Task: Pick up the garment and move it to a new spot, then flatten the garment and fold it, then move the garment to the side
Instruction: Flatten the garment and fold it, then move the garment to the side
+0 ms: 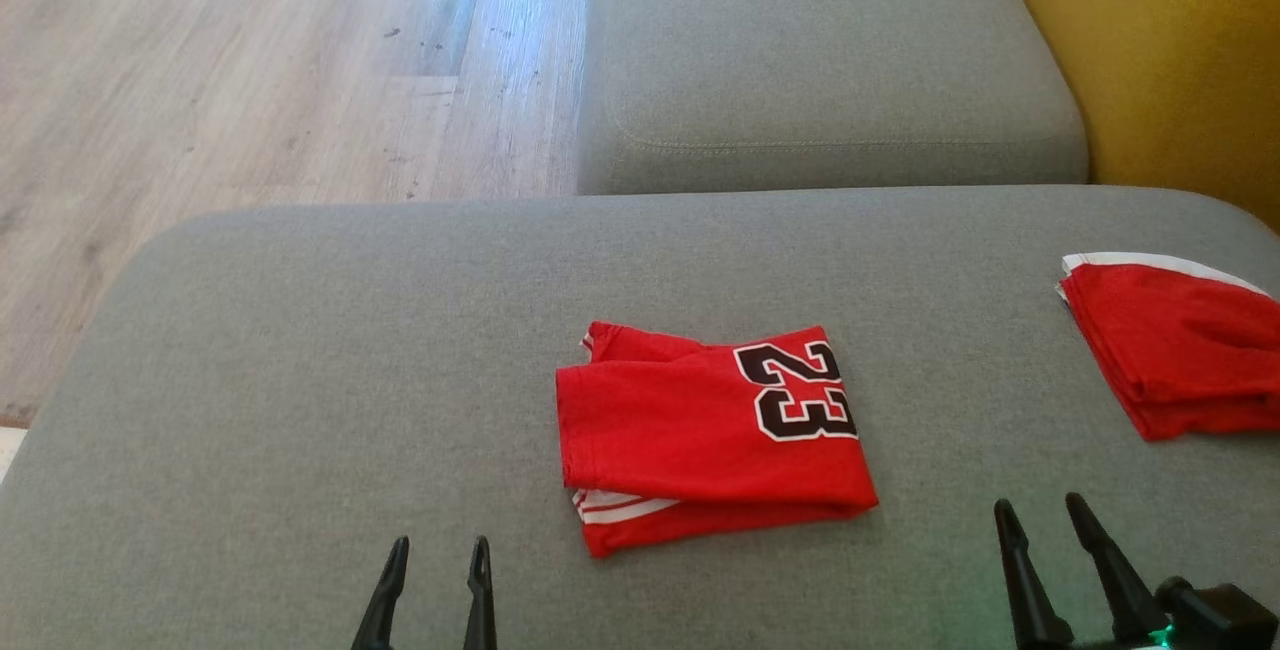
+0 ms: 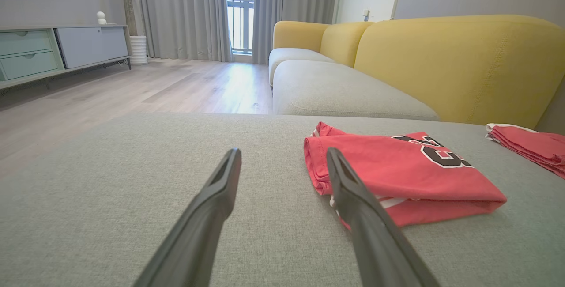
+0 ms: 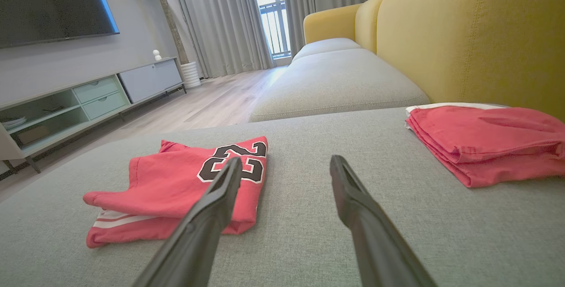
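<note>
Folded jersey [image 1: 700, 430] sits mid seat cushion [image 1: 300, 380], second red garment [image 1: 1170, 340] at its right edge. Left pincer [image 1: 440, 545] and right pincer [image 1: 1039, 505] both spread, empty.

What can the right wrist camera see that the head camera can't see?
Extra in the right wrist view: a black flat television, long grey curtains and a pale cabinet with green drawers. Extra in the head view: the open left gripper. Shared: the folded red jersey numbered 23, a second folded red garment, the grey fabric cushion, the yellow sofa back and the open right gripper.
</note>
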Robot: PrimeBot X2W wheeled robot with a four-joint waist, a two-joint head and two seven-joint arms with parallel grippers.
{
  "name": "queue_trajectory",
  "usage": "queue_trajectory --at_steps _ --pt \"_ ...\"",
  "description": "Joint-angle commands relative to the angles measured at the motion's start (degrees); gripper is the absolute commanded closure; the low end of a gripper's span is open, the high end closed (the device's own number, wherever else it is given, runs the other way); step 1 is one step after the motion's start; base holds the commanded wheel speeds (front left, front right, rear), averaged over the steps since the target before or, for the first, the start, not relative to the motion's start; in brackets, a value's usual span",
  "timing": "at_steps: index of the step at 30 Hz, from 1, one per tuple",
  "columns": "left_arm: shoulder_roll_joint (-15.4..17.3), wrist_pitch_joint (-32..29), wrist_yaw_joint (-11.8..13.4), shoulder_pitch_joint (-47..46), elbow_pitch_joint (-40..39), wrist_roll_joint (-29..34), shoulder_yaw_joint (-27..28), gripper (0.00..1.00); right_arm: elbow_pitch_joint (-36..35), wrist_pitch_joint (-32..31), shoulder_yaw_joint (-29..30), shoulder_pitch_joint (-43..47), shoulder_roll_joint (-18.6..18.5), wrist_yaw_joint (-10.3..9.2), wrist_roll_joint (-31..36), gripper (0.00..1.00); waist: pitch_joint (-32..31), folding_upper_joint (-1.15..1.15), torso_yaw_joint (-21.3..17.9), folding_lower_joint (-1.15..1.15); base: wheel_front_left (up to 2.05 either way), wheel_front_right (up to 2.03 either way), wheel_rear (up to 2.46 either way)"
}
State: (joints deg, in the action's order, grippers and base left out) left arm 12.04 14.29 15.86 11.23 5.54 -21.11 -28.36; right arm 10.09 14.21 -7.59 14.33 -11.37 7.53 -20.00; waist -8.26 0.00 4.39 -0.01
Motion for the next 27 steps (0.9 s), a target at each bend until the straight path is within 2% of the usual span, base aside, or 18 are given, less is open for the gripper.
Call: queue_trajectory --at_steps 1,18,27 --pt "-0.30 0.71 -0.33 -1.97 -1.35 0.44 2.14 0.00 -2.09 0.77 -1.07 -1.47 -0.71 -0.04 0.46 0.00 -0.05 0.00 -0.04 0.01 0.00 0.00 0.00" --pt "-1.17 0.71 -0.83 -1.99 -0.56 1.30 2.73 0.00 -1.68 0.78 -1.84 -1.75 -0.22 -0.04 0.53 0.00 0.41 0.00 0.75 0.01 0.00 0.00 0.00" --pt "-1.59 0.71 -1.79 -2.43 0.07 1.90 3.11 0.00 -0.57 0.78 -2.07 -2.39 0.14 -0.04 0.43 0.00 2.02 0.00 2.56 0.01 0.00 0.00 0.00"
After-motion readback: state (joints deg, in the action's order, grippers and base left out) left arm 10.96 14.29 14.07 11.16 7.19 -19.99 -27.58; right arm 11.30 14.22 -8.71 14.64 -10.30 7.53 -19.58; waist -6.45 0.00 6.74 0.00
